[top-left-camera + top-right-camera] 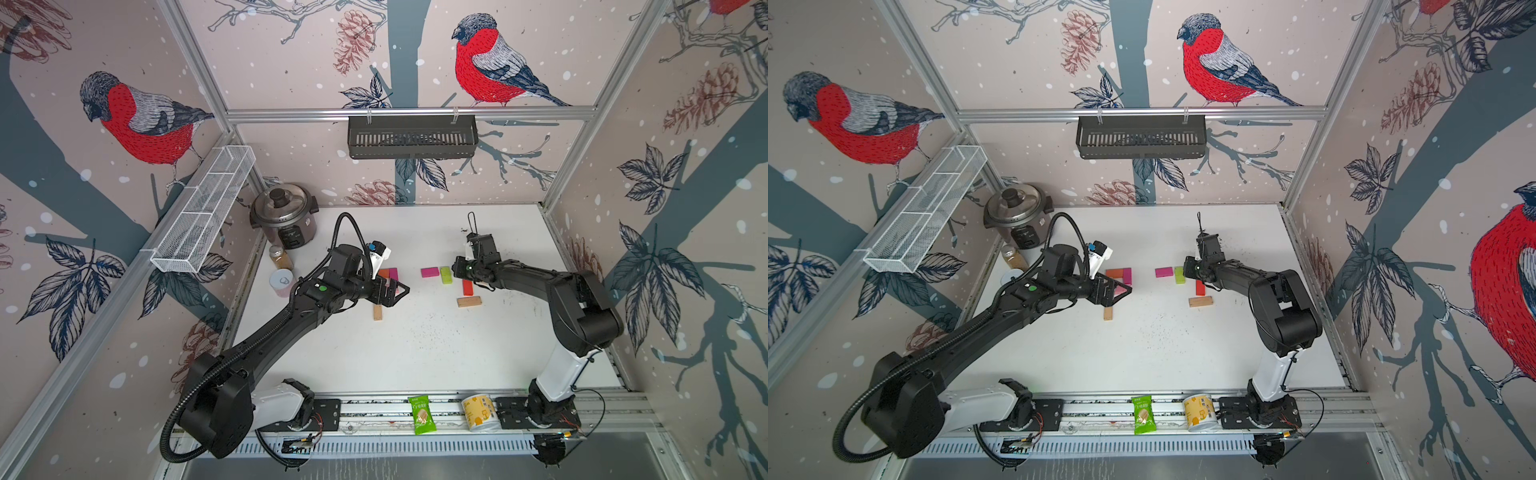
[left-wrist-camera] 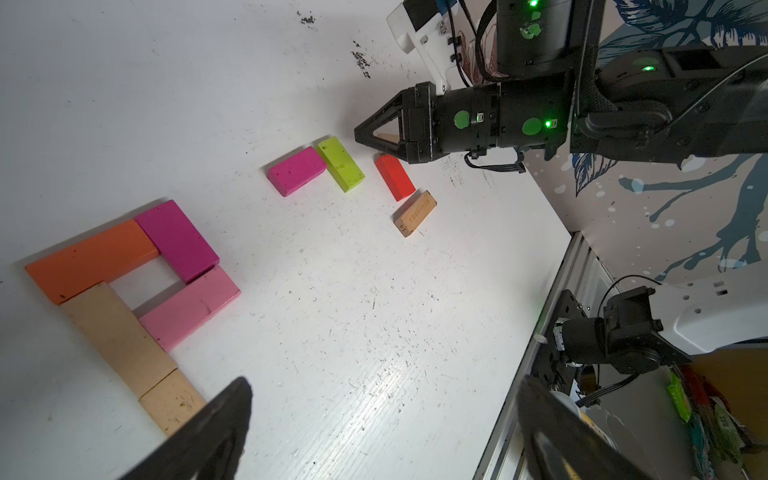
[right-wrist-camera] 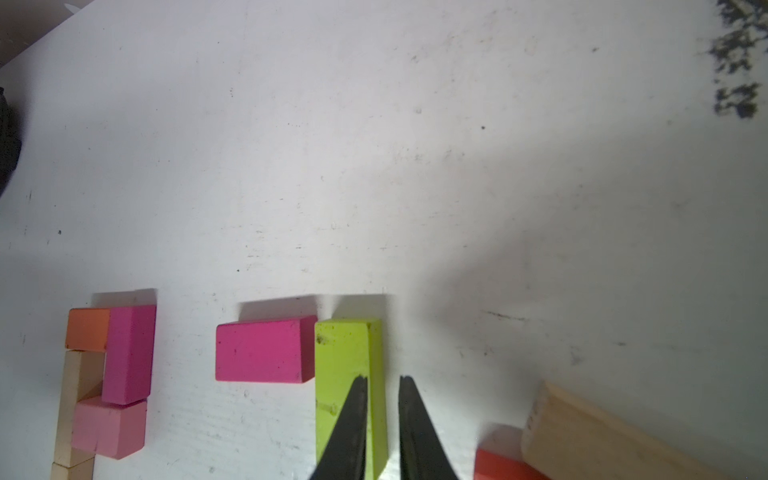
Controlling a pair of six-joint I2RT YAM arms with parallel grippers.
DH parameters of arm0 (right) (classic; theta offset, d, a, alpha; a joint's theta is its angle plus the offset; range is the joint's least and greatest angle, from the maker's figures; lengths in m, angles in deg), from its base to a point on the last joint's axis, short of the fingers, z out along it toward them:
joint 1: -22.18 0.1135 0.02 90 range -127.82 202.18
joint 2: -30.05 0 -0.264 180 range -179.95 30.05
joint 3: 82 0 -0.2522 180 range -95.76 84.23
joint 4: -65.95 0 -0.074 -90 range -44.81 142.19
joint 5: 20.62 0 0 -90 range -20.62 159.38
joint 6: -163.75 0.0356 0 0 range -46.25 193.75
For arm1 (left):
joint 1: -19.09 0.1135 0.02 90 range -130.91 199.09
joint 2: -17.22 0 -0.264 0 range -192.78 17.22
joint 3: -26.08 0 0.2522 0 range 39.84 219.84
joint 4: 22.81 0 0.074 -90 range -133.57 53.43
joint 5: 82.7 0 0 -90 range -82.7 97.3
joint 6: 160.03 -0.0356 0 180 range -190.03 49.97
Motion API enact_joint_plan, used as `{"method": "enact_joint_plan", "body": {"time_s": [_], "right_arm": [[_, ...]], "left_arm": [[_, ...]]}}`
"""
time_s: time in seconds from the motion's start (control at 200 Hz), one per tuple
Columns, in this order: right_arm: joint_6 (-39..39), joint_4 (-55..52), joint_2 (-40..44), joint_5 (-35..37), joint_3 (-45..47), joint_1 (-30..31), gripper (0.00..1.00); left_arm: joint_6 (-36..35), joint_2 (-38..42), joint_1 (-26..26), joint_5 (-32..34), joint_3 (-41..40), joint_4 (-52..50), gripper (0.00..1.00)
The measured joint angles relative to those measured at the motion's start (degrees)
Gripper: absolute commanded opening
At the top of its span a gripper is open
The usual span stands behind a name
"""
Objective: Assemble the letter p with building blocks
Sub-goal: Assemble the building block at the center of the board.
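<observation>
Several building blocks lie joined in a p shape: orange [image 2: 91, 259], dark magenta [image 2: 176, 241] and light pink [image 2: 189, 307] around a gap, with plain wood bars [image 2: 118, 336] as the stem. My left gripper [image 2: 386, 384] hovers open and empty high above the table. To the right lie loose blocks: magenta [image 3: 262, 349], lime green [image 3: 340, 390], red [image 1: 467, 286] and a wood bar [image 1: 469, 301]. My right gripper [image 3: 383, 378] hangs over the lime block's edge. Its jaws are almost together with only a narrow slit, and nothing is held.
A rice cooker [image 1: 284, 216], a spice jar [image 1: 280, 257] and a white cup [image 1: 282, 281] stand at the table's back left. A green snack packet [image 1: 422, 414] and a yellow can [image 1: 480, 411] lie on the front rail. Dark crumbs speckle the white table [image 1: 415, 353].
</observation>
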Motion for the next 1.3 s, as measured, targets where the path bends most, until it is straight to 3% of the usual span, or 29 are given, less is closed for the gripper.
{"method": "enact_joint_plan", "body": {"time_s": [1.301], "right_arm": [[-0.04,-0.87,-4.33,0.26,-1.92,1.66,0.19]], "left_arm": [[-0.13,-0.26,0.0,0.37,0.0,0.0,0.98]]}}
